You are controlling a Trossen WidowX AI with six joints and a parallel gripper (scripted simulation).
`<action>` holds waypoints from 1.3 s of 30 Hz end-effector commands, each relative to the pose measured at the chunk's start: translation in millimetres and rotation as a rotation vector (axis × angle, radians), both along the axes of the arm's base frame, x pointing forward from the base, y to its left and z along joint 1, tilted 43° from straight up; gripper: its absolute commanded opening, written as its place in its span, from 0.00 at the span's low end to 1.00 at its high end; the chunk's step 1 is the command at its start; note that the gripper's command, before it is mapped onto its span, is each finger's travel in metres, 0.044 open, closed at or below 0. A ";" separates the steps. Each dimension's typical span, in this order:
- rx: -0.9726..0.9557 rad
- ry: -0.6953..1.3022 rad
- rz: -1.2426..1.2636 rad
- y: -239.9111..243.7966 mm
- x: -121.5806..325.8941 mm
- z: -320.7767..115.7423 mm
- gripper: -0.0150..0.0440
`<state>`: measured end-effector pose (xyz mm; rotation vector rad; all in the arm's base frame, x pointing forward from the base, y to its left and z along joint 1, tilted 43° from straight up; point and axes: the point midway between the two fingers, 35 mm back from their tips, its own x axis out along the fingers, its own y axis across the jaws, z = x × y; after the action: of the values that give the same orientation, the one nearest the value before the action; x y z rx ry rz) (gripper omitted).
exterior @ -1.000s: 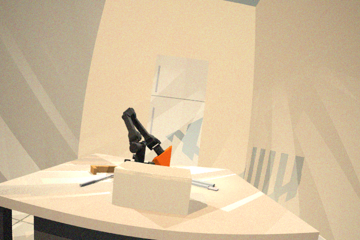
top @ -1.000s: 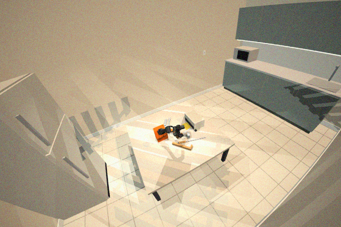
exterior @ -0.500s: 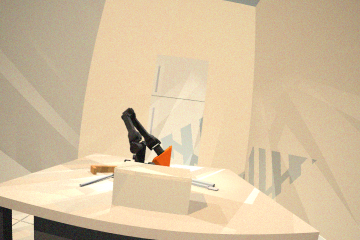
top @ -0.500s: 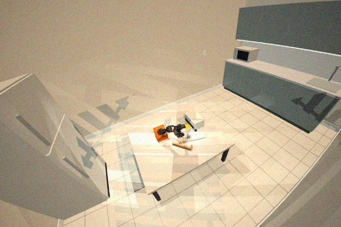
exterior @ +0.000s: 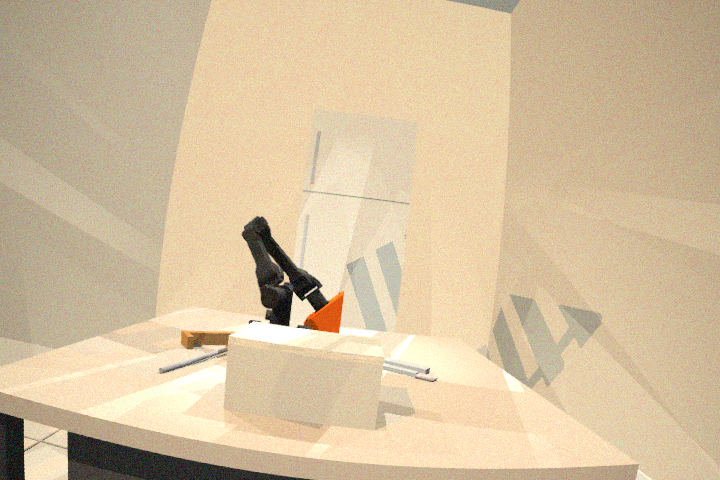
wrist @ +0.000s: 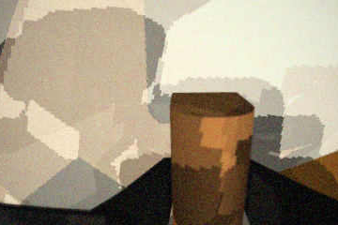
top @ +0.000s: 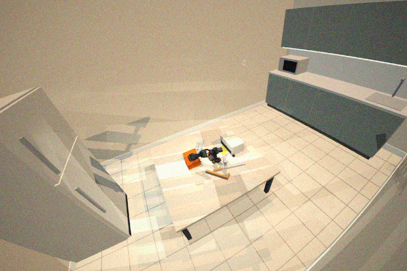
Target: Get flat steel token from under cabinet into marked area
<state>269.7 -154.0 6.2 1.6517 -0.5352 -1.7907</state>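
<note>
The pale cabinet (top: 233, 143) (exterior: 301, 379) stands on the table (top: 191, 201) (exterior: 485, 418). A yellow patch, apparently the marked area (top: 224, 150), shows in front of it, partly covered by my arm. I cannot see the steel token in any view. My gripper (top: 215, 160) (wrist: 205, 166) is shut on a brown wooden handle (wrist: 209, 141), whose rounded end stands up between the black fingers. The rest of the held tool is hidden or too small to make out. In the exterior view the gripper is hidden behind the cabinet.
An orange wedge-shaped block (top: 190, 160) (exterior: 329, 318) stands by my arm. An L-shaped wooden piece (top: 216, 174) (exterior: 208, 338) and a thin grey rod (top: 235, 166) (exterior: 191, 361) lie to one side. Pale bars (top: 199, 145) (exterior: 406, 367) lie on the other side.
</note>
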 end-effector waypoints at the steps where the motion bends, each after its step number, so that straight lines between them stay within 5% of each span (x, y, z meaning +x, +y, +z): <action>1: -0.001 -0.005 -0.003 0.5 6.2 -0.4 0.25; 39: -0.001 -0.008 -0.003 6.5 48.6 -6.0 0.25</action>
<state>313.4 -147.9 0.5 1.6543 -0.5363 -1.7892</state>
